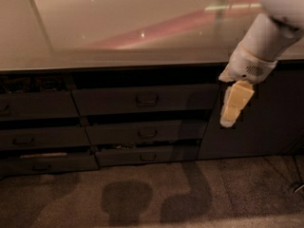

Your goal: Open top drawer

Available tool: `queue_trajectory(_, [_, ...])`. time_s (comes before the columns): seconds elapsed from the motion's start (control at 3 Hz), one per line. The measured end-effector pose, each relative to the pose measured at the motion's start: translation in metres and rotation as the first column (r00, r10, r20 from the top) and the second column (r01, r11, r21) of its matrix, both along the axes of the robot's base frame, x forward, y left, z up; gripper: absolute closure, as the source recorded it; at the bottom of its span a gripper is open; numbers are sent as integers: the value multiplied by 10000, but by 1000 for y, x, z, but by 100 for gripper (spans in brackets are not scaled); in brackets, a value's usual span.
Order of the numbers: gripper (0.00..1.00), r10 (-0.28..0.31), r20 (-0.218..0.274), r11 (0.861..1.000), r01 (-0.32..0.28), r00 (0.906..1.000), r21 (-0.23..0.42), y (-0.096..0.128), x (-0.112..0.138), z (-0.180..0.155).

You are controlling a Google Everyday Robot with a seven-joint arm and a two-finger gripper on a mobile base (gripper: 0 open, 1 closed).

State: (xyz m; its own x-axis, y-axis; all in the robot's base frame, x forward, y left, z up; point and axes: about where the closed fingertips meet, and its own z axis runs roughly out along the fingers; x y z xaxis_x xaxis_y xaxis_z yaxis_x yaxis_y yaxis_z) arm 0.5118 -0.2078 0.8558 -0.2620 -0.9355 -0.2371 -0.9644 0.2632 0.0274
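Long top drawer set under the surface edge, claw held pointing down just beside its right end, wide open, arm angled in from upper right.

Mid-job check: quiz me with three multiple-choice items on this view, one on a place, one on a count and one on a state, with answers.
1. Where is the gripper relative to the handle of the top drawer?
A. to its right in the view
B. to its left in the view
C. directly on it

2. How many drawer fronts are stacked in the top drawer's column?
A. one
B. three
C. five

3. The top drawer's handle is:
A. gripped
B. missing
C. free, with nothing touching it

Answers:
1 A: the gripper hangs by the drawer's right end, apart from the handle.
2 B: three fronts show there, each with a loop handle.
3 C: the whole handle shows, with nothing on it.
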Motion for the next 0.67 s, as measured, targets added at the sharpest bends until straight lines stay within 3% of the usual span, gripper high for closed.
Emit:
queue_trajectory(0.33, [0, 101, -717, 9999, -91, 9974, 133, 4, 17, -35])
queue_trajectory(0.67, [0, 101, -716, 9999, -92, 9974, 132, 4, 17, -35])
